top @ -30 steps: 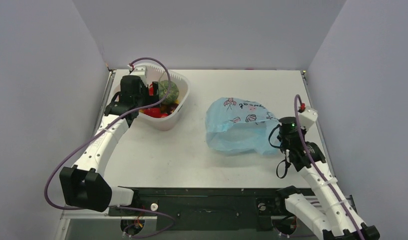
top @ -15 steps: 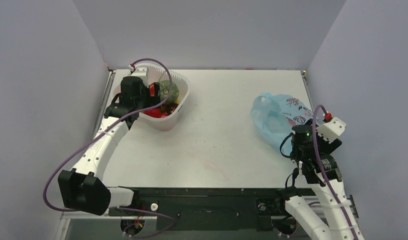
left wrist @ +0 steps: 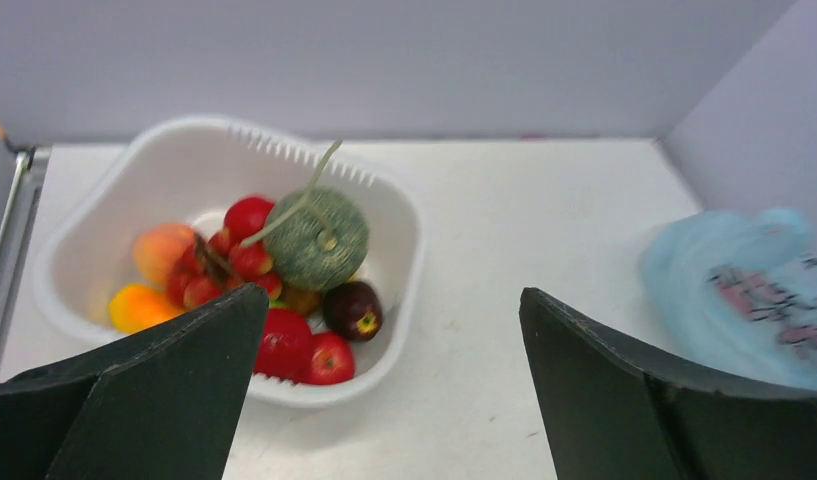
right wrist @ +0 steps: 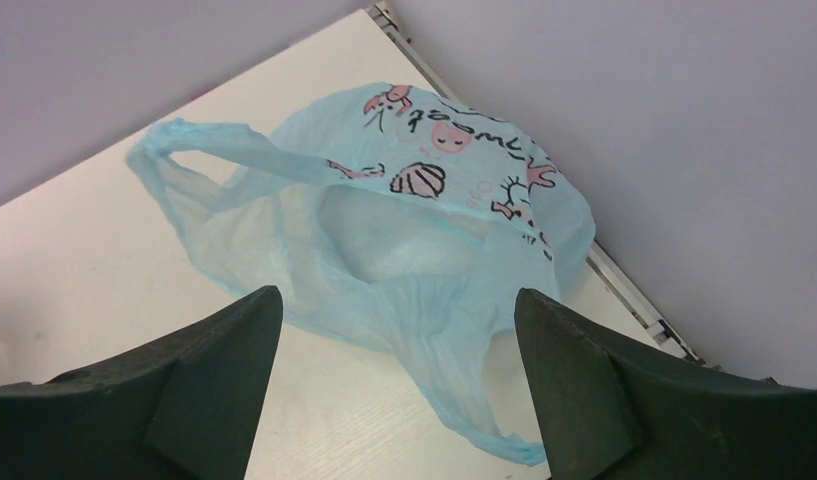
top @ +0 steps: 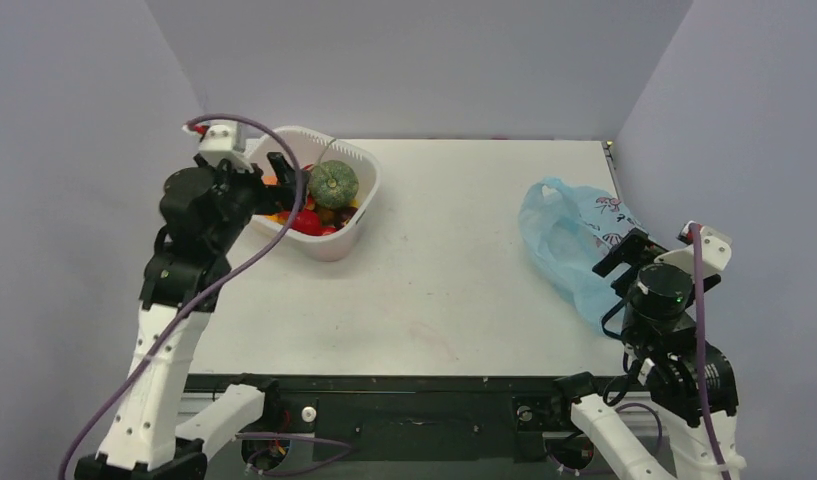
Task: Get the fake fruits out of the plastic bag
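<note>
Just ahead of the right gripper [top: 624, 252], and a little below it, the plastic bag [right wrist: 404, 200] lies slack on the desk [top: 454, 250]. Its mouth gapes towards the gripper and one tie handle loops off to the gripper's left. The jaws of this gripper are spread wide and hold nothing, and the film lies apart from both fingers. No fruit's colour or bulge shows through the translucent blue. The pale rounded patch inside looks like the desk seen through the film, though that cannot be told for certain.

The left gripper [top: 280, 176] hangs above the near rim of the white tub [left wrist: 404, 230], its jaws also fully parted and empty. Below and ahead of it the fake fruits [left wrist: 284, 270] are heaped in the tub. The green gourd [left wrist: 319, 240] sits on top, with red apples, small red balls and orange-yellow pieces around and under it.

Judged from this, the emptying step looks done: the fruits are out of the bag and gathered well away from it. The next move probably calls for little beyond drawing both arms clear. If something small is hidden in a fold, one gripper would need to pinch a handle and lift while the other reaches into the mouth, taking care that the thin film does not snag.
</note>
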{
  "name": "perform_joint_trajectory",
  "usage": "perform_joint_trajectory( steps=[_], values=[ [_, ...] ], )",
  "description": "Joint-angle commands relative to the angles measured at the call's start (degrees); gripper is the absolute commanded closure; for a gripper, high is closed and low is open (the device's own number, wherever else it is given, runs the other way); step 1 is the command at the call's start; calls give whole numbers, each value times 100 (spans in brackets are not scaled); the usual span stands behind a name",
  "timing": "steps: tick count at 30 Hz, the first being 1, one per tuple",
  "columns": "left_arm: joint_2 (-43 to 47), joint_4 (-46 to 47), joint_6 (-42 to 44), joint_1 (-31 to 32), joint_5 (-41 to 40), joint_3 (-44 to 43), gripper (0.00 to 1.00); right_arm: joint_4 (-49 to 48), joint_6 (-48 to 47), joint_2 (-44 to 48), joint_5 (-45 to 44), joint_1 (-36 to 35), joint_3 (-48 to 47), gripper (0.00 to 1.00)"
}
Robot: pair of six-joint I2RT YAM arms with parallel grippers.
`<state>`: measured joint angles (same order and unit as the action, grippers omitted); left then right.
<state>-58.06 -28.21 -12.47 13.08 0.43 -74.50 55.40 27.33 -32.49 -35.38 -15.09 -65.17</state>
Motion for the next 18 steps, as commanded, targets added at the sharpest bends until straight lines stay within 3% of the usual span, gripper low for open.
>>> perform_joint_trajectory(
  steps=[1, 8, 15, 18],
  values=[
    [1046, 373, -673, 7, 871, -729, 3, -21, -438, 54, 418, -55, -501, 18],
    [2060, 52, -1120, 14, 820, -1044, 3, -146, -485, 606, 172, -55, -974, 16],
    [2165, -250, -1355, 9, 923, -1438, 3, -893, -323, 1445, 146, -55, -622, 15],
    [2130, -254, -1492, 8, 1021, -1356, 3, -933, -421, 1365, 186, -44, -669, 15]
  ],
)
